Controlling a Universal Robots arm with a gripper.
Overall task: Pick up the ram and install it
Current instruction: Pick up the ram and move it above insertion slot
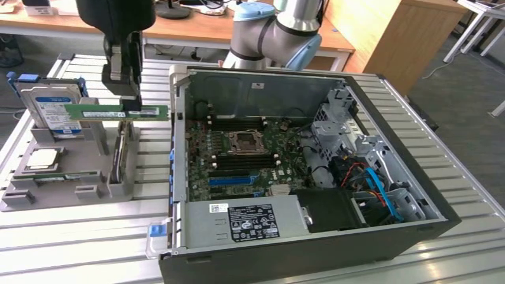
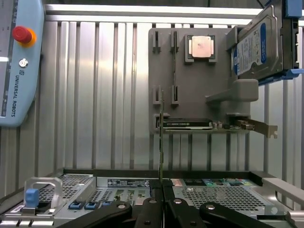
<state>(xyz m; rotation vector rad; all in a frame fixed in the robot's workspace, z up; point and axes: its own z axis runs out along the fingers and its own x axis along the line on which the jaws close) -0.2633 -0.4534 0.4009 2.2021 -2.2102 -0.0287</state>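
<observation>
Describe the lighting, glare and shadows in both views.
Exterior view: soft, even room light; the slatted table gleams pale beside the dark-walled computer case, and the gripper, shut on the ram, reads as a dark shape. Wrist view: a washed-out bright band crosses the table's far edge, and the ram shows as a thin dark line.

Gripper clamped on the ram, holding it level above the grey rack, just to the exterior view's left of the open case. Hard drive upright on the rack, CPU lying flat. Motherboard bare inside the case.
</observation>
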